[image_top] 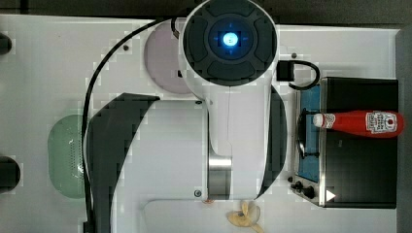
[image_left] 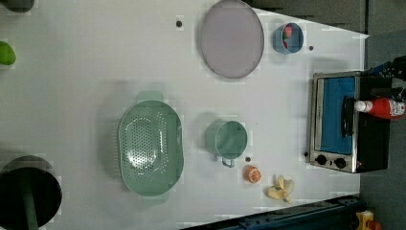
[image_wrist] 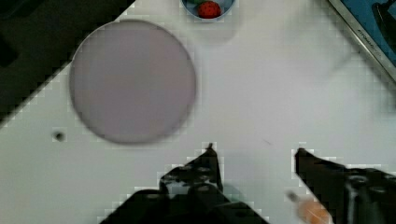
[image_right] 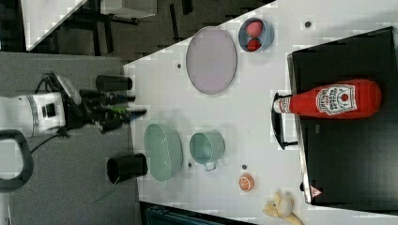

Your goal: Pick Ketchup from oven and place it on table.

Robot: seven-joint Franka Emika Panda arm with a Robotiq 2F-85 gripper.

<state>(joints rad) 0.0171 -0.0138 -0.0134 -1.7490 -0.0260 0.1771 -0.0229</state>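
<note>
The jaws (image_wrist: 254, 151) stand apart with bare white desk (image_wrist: 261, 93) showing between the two dark fingertips (image_wrist: 211, 161); nothing is held. They hang above the desk, well clear of its surface, and the top view has them hidden under the white arm (image_right: 28, 115), over the middle of the desk.

Under the wrist camera lies the round pale lilac plate (image_wrist: 133, 80), flat on the desk, and just past it a small blue bowl (image_wrist: 208, 7) with red fruit inside. A corner of the boxy black toaster oven (image_wrist: 369, 35), with its silver frame and blue glass door, shows near the same bowl.

The slim red plastic ketchup bottle (image_right: 335, 99) lies on its side on top of that oven, its white cap pointing over the front edge above the dark door handle (image_right: 278, 121), its label facing up. In the top view the bottle (image_top: 362, 123) sits across the oven's black roof, at the top view's right.

Further out on the desk, the left view shows a green perforated colander (image_left: 151, 148), a green mug (image_left: 229, 140), a halved orange (image_left: 252, 174) and a banana peel (image_left: 281, 188) near the oven's knobs.
</note>
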